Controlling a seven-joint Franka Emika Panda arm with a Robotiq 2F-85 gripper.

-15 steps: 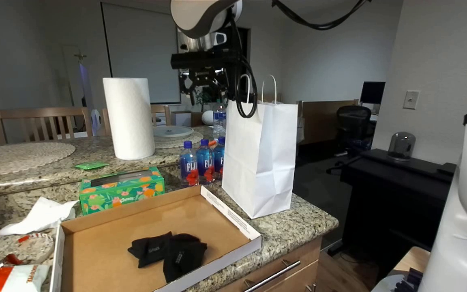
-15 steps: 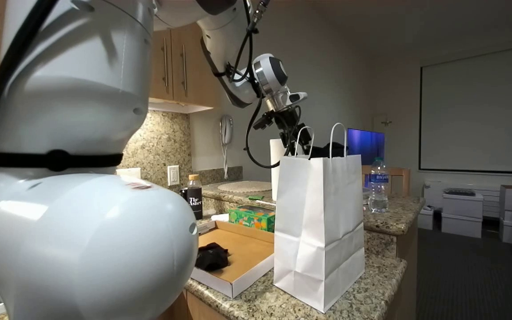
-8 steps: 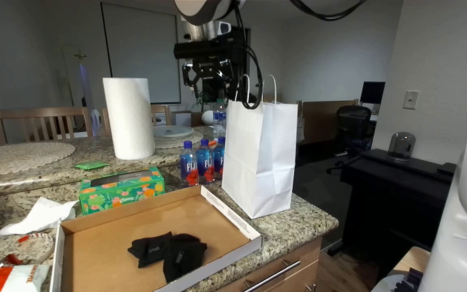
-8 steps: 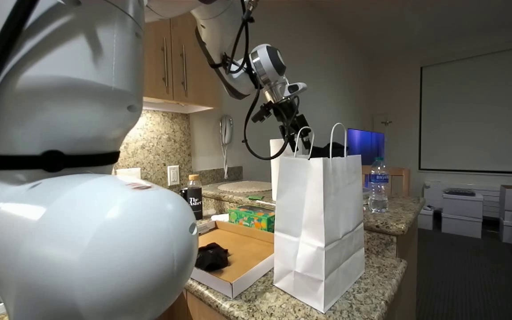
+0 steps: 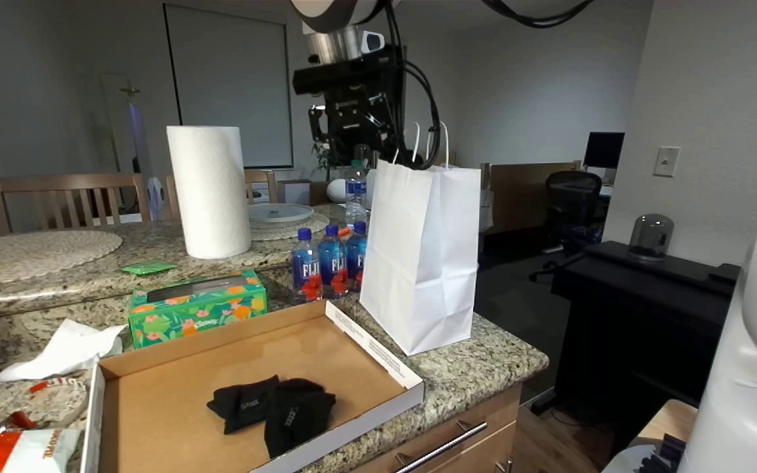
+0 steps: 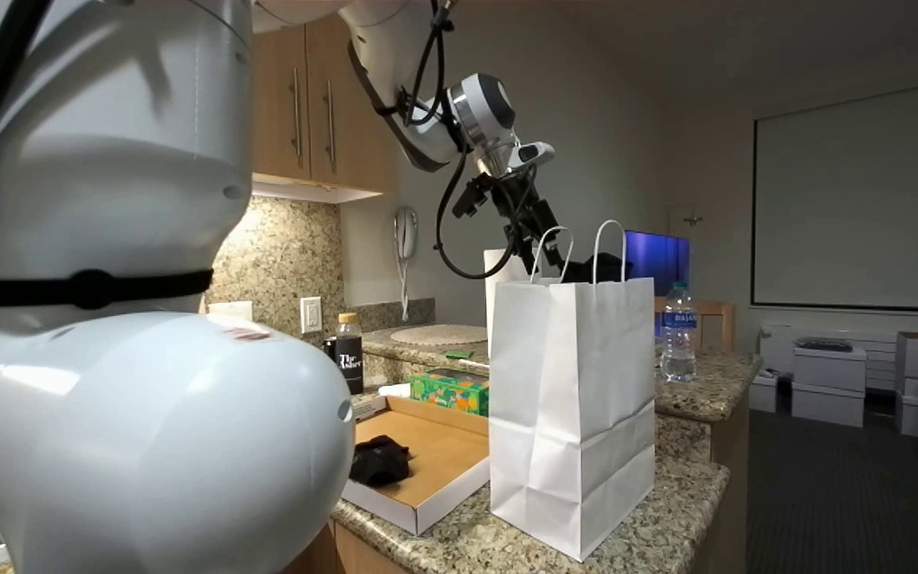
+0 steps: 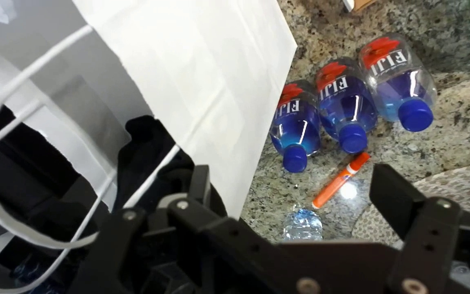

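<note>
My gripper [image 7: 296,183] is open and empty, its fingers [image 7: 396,200] wide apart. In both exterior views the gripper [image 5: 360,146] [image 6: 543,259] hangs at the top of a white paper bag [image 5: 418,263] [image 6: 570,414]. In the wrist view one finger overlaps the edge of the bag [image 7: 210,81], beside its white handle [image 7: 153,175]; I cannot tell whether they touch. A black cloth-like item [image 7: 149,151] shows at the bag's mouth, also in an exterior view [image 6: 598,267]. An orange marker [image 7: 341,179] lies on the counter, seen between the fingers.
Fiji bottles [image 7: 347,102] stand beside the bag. A clear bottle [image 5: 355,197] is behind. A shallow cardboard box [image 5: 175,394] holds black cloth items [image 5: 296,417]. A tissue box [image 5: 198,305] and paper towel roll [image 5: 211,190] stand farther along.
In an exterior view the gripper has moved right and slightly up, its fingers still wide apart. The bag's top and handles have shifted slightly right. The cloth items in the box are unmoved.
</note>
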